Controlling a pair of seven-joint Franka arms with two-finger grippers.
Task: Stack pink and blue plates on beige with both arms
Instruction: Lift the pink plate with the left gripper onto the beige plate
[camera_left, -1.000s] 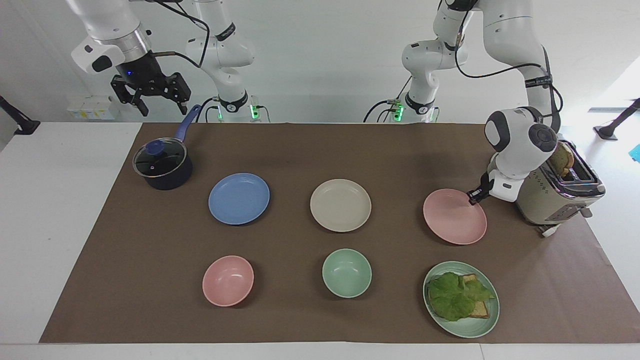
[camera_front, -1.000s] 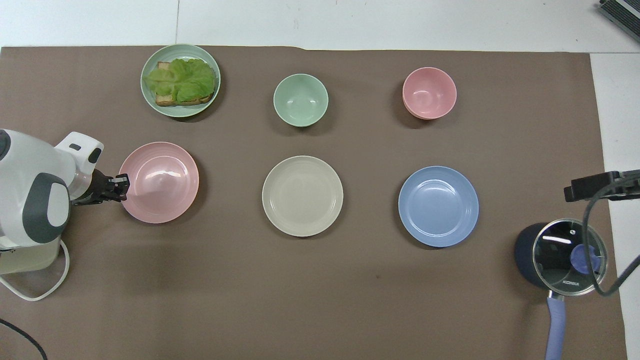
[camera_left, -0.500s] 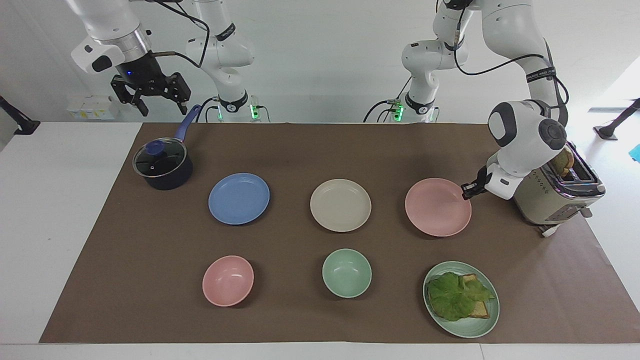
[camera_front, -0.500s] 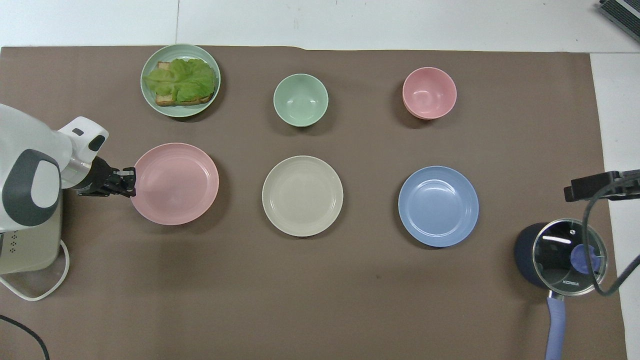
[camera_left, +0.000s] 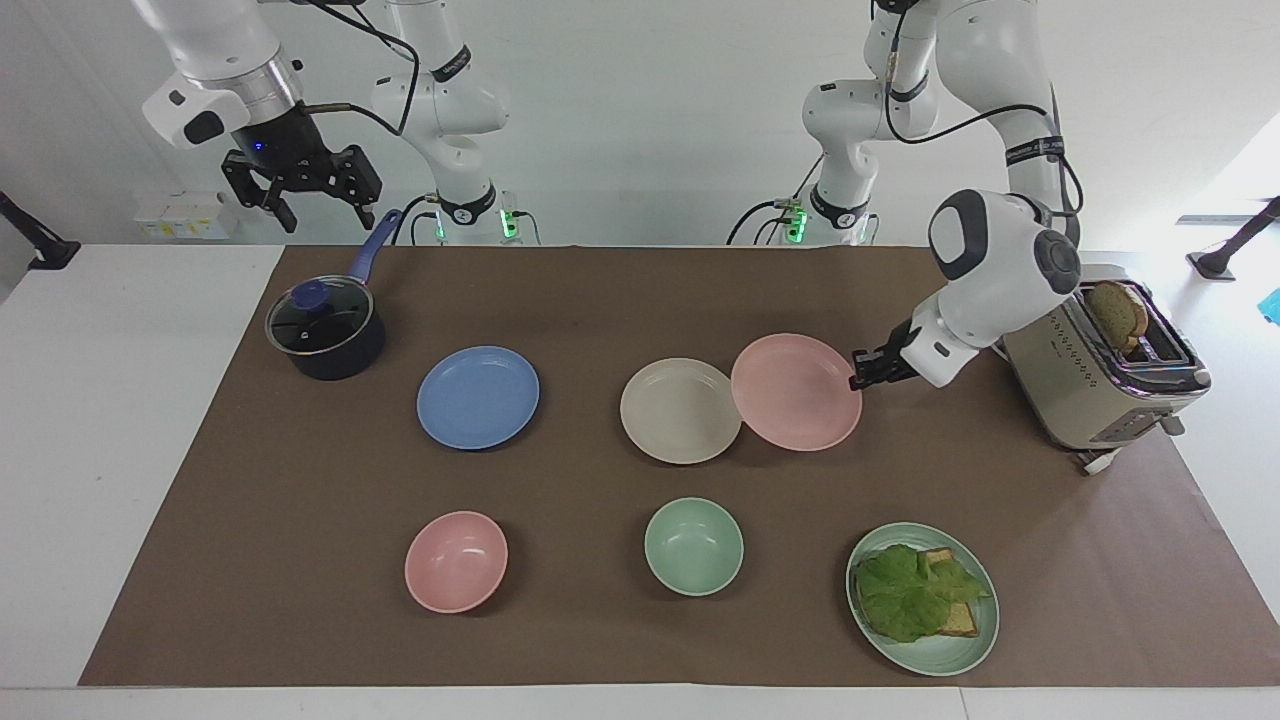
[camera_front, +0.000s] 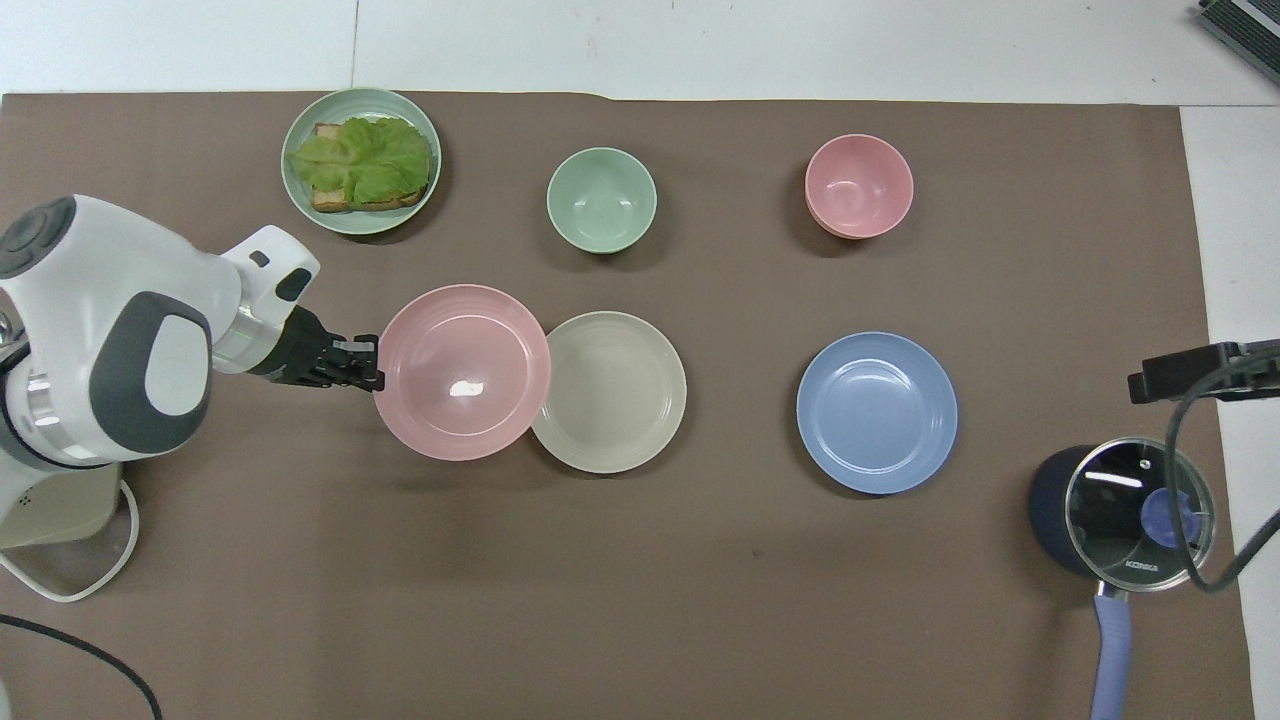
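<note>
The left gripper (camera_left: 862, 381) pinched the pink plate's (camera_left: 796, 391) rim between its fingers, holding it raised, its edge overlapping the beige plate (camera_left: 675, 415); the blue plate (camera_left: 478, 397) lay beside the saucepan (camera_left: 325, 331); the right gripper (camera_left: 305, 190) waited above the saucepan, fingers spread.

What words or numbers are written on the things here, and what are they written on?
"KONKA": on the glass lid of the dark saucepan, read in the overhead view.
Bands on both arms carry lettering, too small to read.
Toaster: only rows of dots show, no readable text.
The plates and bowls have no writing.
</note>
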